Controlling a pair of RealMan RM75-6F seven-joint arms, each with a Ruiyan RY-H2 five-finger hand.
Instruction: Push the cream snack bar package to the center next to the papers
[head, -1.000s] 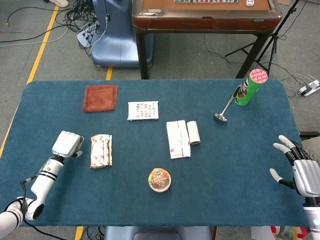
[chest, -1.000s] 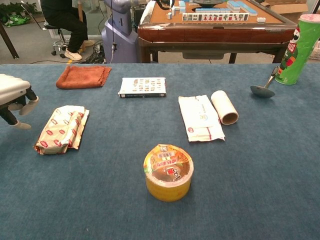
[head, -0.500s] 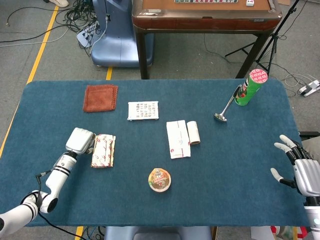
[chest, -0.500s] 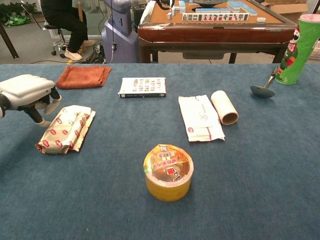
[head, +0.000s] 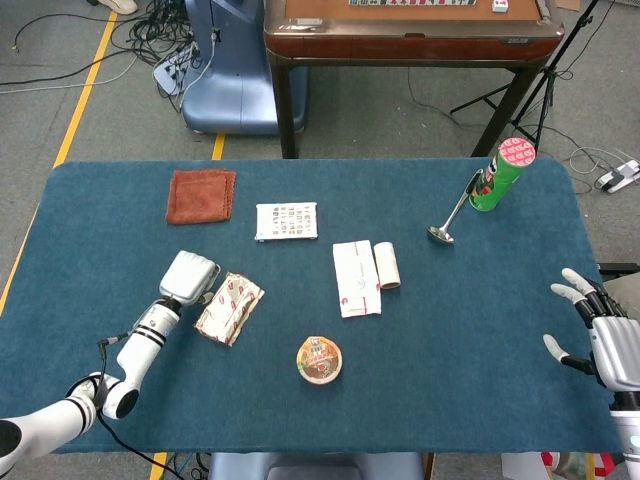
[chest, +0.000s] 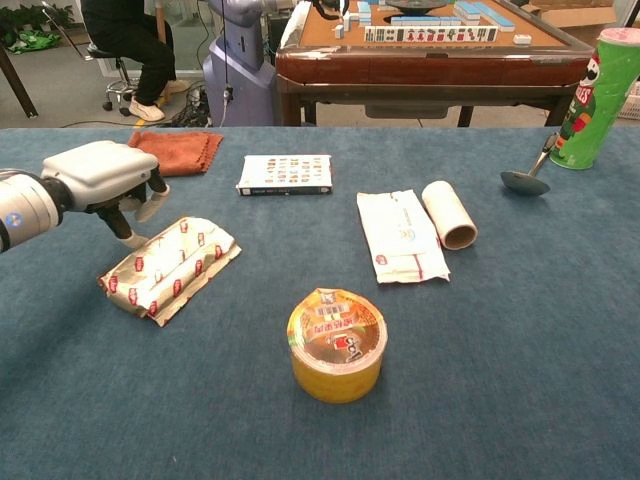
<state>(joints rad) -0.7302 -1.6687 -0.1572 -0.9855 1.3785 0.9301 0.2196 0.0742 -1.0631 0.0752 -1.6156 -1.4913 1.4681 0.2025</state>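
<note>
Mid-push: left hand (chest: 105, 172), fingers curled down, touching snack bar package (chest: 170, 267), well left of papers (chest: 401, 236). Next: more rightward shove.

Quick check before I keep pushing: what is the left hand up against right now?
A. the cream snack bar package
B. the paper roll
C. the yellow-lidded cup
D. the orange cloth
A: the left hand sits at the far-left end of the cream snack bar package, which lies skewed on the blue table, well apart from the cloth, cup and roll.
</note>
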